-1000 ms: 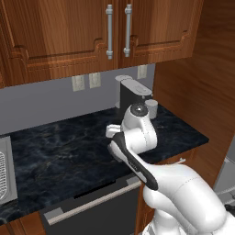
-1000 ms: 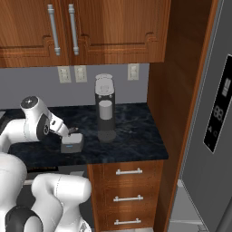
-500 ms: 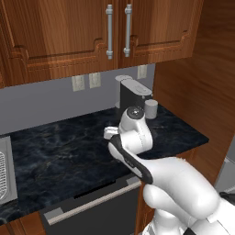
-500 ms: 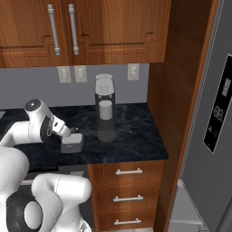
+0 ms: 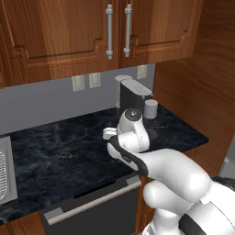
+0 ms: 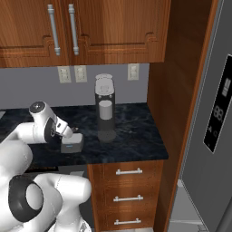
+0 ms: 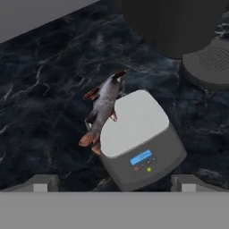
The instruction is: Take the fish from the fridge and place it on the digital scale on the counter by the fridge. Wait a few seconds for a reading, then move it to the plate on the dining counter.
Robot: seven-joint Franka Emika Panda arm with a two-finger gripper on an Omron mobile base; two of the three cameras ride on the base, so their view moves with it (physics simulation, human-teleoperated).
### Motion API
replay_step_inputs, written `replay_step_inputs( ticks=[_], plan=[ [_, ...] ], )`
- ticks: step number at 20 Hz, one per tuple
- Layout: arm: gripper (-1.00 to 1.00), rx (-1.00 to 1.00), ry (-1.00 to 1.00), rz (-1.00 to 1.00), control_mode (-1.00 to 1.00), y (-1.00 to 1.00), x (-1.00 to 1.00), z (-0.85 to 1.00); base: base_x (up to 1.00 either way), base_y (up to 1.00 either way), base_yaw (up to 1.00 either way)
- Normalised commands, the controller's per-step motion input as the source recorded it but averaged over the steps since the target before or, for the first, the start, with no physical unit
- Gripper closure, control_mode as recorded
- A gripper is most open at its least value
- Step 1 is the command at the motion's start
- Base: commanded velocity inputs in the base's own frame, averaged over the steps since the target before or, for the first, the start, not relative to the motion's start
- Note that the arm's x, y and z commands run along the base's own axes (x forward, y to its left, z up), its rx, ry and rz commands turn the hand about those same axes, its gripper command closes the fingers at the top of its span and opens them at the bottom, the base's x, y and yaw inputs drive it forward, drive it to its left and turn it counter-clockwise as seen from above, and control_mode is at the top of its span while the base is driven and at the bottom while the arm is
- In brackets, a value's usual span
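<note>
The fish, grey with reddish fins, lies along the left edge of the digital scale, partly on its pale top, with its tail hanging toward the counter. My gripper hovers above and just short of the scale, open and empty. Its fingertips stand wide apart, and neither touches the fish. From the right base view, my hand points down at the scale on the counter. The grey fridge stands at the right, door open.
A tall black-and-silver coffee machine stands just right of the scale, and its base is close by. Wood wall cabinets hang overhead. A sink edge shows at the far left. A wood side panel separates counter and fridge.
My arm has shifted a little and the hand has eased slightly right over the scale. The jaws stay open, and the scale has not moved.
</note>
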Motion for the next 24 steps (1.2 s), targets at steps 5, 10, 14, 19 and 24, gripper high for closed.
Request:
replay_step_inputs(
  ticks=[5,10,14,19,24],
  plan=[
    [-1.0,0.0,0.01,0.0,-1.0,0.01,0.23,-0.13,0.0,0.0,0.0],
    [-1.0,0.0,0.02,0.0,-1.0,0.07,0.21,-0.15,0.0,0.0,0.0],
    [-1.0,0.0,0.03,0.0,-1.0,0.12,0.23,-0.16,0.0,0.0,0.0],
    [-1.0,0.0,0.02,0.0,-1.0,0.12,0.2,-0.16,0.0,0.0,0.0],
    [-1.0,-0.01,0.02,0.0,-1.0,0.06,0.14,-0.17,0.0,0.0,0.0]
  ],
)
